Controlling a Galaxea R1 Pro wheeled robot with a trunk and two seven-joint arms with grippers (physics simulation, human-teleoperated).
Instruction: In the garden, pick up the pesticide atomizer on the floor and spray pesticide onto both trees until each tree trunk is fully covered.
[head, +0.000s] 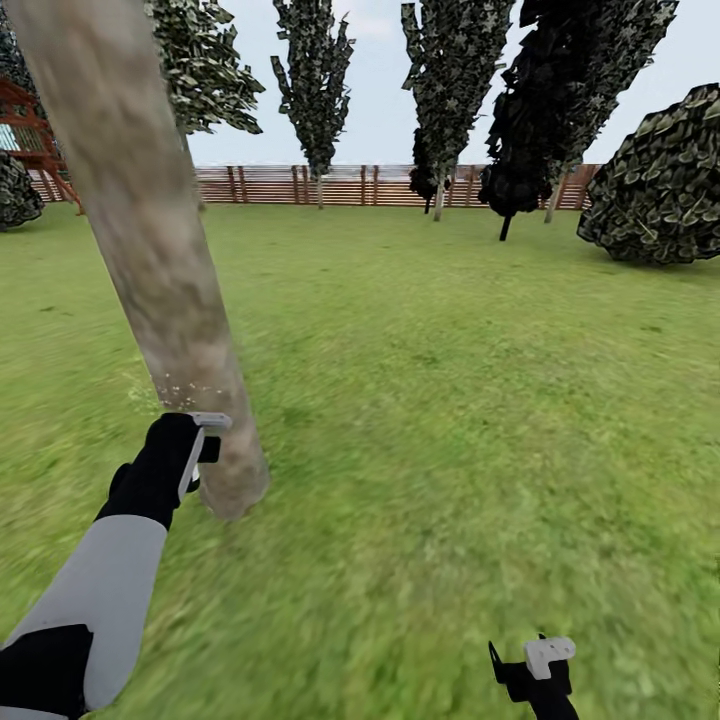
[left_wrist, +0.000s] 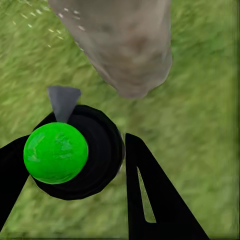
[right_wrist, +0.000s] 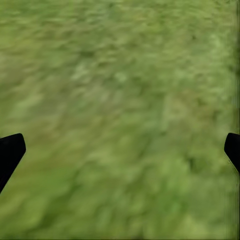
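Left pincer (left_wrist: 75, 165) clamped round atomizer (left_wrist: 56, 152), nozzle aimed at tree trunk (head: 150, 260) just ahead. Right pincer (right_wrist: 120, 150) spread wide over grass (head: 450, 400). Risk: mist drifting wide, leaving bare bark.

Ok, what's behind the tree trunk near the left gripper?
Past the tree trunk lie the lawn, a slatted brown fence and dark narrow trees. The trunk covers the ground and fence directly behind it. The left gripper holds the atomizer beside it.
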